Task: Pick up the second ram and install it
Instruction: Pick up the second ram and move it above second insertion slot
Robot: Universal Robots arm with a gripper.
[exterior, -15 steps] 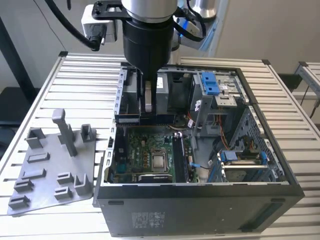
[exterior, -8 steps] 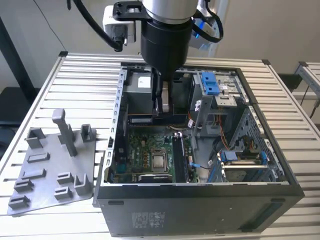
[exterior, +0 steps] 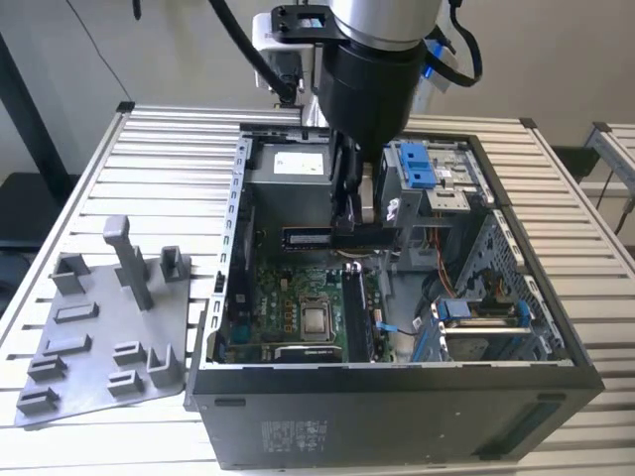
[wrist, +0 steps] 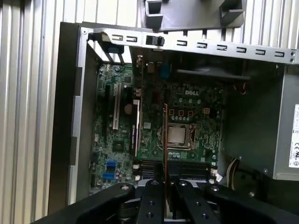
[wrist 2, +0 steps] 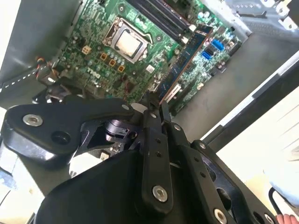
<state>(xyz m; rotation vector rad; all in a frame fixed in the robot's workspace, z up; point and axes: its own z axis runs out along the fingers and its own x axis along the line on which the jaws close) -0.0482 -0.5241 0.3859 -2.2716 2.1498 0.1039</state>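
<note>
**On a slatted table (exterior: 149, 149), inside an open computer case (exterior: 397, 407), a robot arm's (exterior: 372, 69) gripper (wrist 2: 152, 103) clamps the second ram (wrist 2: 185, 59) above the motherboard (wrist 2: 93, 51).**

In the exterior view the arm's dark wrist body covers most of the gripper, and the stick shows as a dark strip jutting from it toward the exterior view's left. A grey moulded tray (exterior: 94, 337) lies on the table beside the case, cut off at the frame edge in the first wrist view. There the ram appears edge-on, a thin line reaching out from between the closed fingers (wrist: 156, 186). The second wrist view shows its blue face: it is pinched near its middle at the fingertips and one end extends away, clear of the board. Whether the memory slots hold another stick is hard to make out.
</note>
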